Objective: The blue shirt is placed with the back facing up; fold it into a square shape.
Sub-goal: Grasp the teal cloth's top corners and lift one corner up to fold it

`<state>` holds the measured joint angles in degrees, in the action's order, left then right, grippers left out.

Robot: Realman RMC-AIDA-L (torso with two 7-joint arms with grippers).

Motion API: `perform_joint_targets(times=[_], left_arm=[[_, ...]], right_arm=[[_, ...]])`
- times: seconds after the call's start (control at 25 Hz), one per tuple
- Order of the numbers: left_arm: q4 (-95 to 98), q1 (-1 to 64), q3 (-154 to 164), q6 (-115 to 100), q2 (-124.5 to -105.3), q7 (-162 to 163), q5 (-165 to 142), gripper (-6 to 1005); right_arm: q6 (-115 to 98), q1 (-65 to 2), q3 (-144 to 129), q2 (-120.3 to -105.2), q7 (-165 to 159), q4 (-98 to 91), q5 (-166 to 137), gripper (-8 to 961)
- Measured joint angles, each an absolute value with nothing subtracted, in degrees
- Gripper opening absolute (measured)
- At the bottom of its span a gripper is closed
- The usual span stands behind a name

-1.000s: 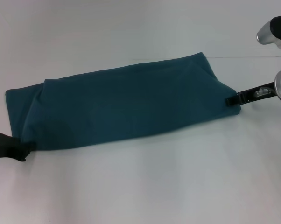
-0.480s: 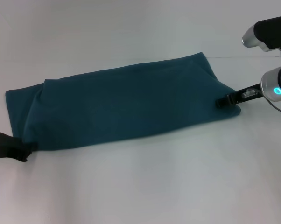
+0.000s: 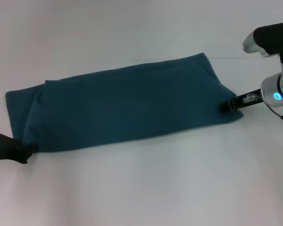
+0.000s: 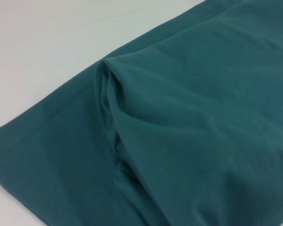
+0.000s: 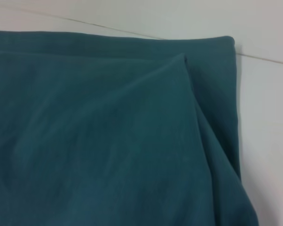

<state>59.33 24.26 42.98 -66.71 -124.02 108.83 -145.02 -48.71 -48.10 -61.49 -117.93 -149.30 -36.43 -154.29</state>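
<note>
Head view showed me the blue shirt (image 3: 125,106) lying as a long band across the middle of the white tabletop (image 3: 146,188), already folded lengthwise, its left end reaching toward the tabletop's left edge and its right end toward the right edge. My right end effector (image 3: 230,105) sat at the near right corner of the band, its dark tips at the cloth's edge; I could not tell whether they had closed on the fabric or merely touched it. My left end effector (image 3: 23,153) sat at the near left corner, most likely on the cloth, and there too I could not tell if it was open or closed. Left wrist view gave me only cloth: a raised ridge running through the layers, with a hemmed edge lying flat on the tabletop. Right wrist view showed the far right corner with an inner layer peaking under the top one. I judged the step in hand to be taking both short ends for a crosswise fold. To do it well, I would want each end effector to catch every layer at its corner, lift evenly, and keep the band taut so that ridge does not get folded in.
</note>
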Motion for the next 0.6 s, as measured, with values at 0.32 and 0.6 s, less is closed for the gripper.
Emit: perform_joint_targets(times=[0.32,0.6], left_arm=[[59.3,24.2,43.5,-66.7,-124.02,108.8,-145.0,28],[59.3,24.0,43.5,-66.7,-124.02,109.0,-145.0,28]], right_arm=[[-47.5,-47.9,-60.9,-118.54,-149.5,-36.3,-154.5,419],[-46.1,-47.6,-61.3,-118.72,-149.5,-35.5,-155.0,110]])
